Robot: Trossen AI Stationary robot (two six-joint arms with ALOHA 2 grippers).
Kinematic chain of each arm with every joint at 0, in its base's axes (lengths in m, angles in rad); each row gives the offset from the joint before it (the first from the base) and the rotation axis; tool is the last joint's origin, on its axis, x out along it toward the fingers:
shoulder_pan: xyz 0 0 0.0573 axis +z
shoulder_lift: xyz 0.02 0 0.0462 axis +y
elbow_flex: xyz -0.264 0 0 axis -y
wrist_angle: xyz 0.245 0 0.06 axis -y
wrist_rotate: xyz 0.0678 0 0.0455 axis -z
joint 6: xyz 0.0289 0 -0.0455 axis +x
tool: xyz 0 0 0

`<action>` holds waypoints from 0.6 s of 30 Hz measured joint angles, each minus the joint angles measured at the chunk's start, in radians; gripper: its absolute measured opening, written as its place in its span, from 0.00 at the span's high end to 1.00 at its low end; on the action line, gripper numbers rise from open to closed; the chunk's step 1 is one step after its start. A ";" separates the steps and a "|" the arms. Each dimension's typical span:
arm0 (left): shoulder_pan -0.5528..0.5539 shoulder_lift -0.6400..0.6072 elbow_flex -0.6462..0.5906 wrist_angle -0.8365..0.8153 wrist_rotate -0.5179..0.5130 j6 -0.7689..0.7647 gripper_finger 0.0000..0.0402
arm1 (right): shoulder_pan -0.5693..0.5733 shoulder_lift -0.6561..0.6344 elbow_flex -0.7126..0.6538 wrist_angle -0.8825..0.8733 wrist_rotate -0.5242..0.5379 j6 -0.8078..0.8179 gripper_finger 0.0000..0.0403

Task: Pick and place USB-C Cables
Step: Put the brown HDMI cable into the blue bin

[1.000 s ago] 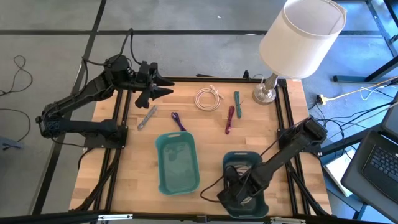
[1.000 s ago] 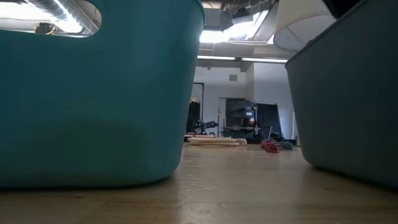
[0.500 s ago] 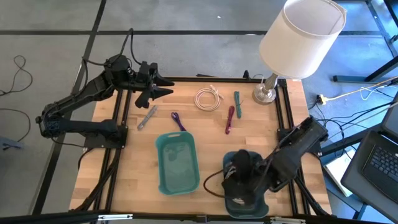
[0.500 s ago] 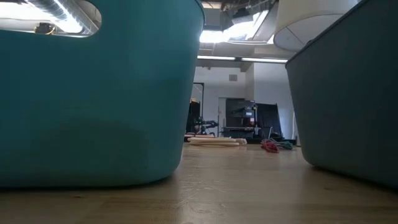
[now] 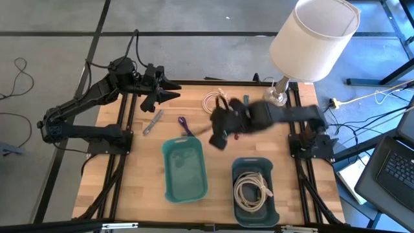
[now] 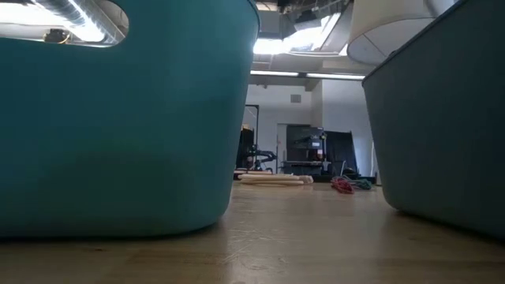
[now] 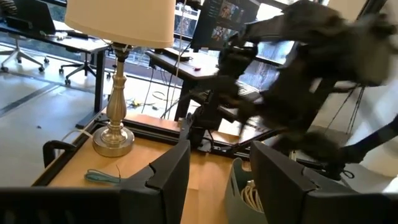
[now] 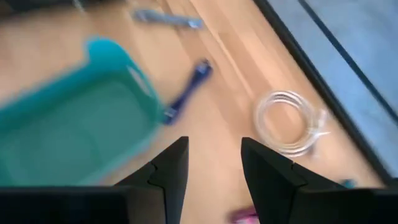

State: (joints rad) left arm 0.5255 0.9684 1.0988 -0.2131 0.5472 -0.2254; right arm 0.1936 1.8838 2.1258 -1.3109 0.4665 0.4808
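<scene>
Tabletop: butcher-block wood table (image 5: 136, 175), with a white-shaded lamp (image 5: 314, 39) at its far right corner as the landmark.
Left gripper (image 5: 169, 90): hung over the far left corner, well to the left of the lamp, empty, its fingers (image 7: 168, 177) spread apart.
Grey lead (image 5: 152, 122): lay just beside that gripper, on the near side, far left of the lamp.
Purple lead (image 5: 185, 126): lay flat, left of the lamp, touching the far rim of the left teal tray (image 5: 185, 169).
Loose white coil (image 5: 213, 101): rested on the wood left of the lamp base, partly under the right arm.
Right gripper (image 5: 220, 133): blurred, reached leftward from the lamp side above the middle of the table, holding nothing; its fingers (image 8: 171, 168) stood apart.
Teal lead (image 7: 102, 177): lay just beside the lamp base.
Right teal tray (image 5: 255, 192): sat near of the lamp, holding coiled white cables (image 5: 251, 189).
</scene>
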 joint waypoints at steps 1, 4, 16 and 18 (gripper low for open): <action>0.000 0.000 0.000 0.001 0.000 -0.005 0.60 | -0.048 0.000 -0.012 0.000 -0.046 -0.056 0.62; 0.000 0.000 0.000 0.008 0.000 -0.034 0.60 | -0.189 -0.001 -0.071 0.051 -0.207 -0.182 0.62; 0.000 0.000 0.000 0.015 -0.007 -0.042 0.60 | -0.456 0.062 -0.390 0.440 -0.587 -0.360 0.62; 0.000 0.000 0.000 0.016 -0.007 -0.042 0.60 | -0.458 0.092 -0.392 0.441 -0.567 -0.389 0.62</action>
State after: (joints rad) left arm 0.5255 0.9684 1.0988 -0.1966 0.5404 -0.2672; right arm -0.2646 1.9761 1.7336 -0.8704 -0.1009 0.0913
